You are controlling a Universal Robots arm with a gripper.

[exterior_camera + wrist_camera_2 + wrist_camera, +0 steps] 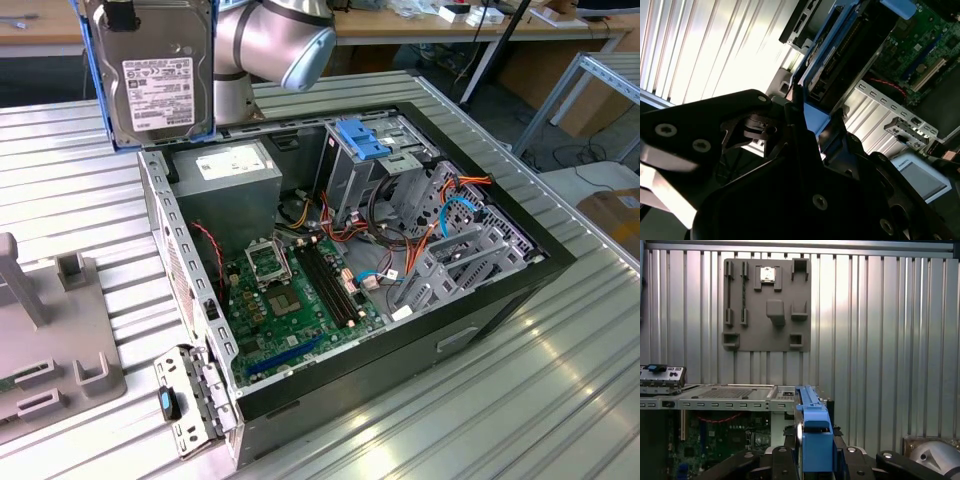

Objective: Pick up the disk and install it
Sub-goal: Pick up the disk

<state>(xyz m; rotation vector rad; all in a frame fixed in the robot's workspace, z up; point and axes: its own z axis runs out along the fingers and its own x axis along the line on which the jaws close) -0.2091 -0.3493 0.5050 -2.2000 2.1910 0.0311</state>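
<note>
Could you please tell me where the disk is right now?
The disk hangs upright at the exterior view's upper left, clamped in the gripper, above a corner of the open computer, near its grey power supply.

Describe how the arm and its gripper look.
The arm is silvery-grey metal, made of a smooth tube and bulging, rounded joint housings. The gripper is matte black, built of flat, angular link plates fastened with round silver screws.

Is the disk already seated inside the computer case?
No, in the exterior view the disk hangs upright in the air, outside the open case.
</note>
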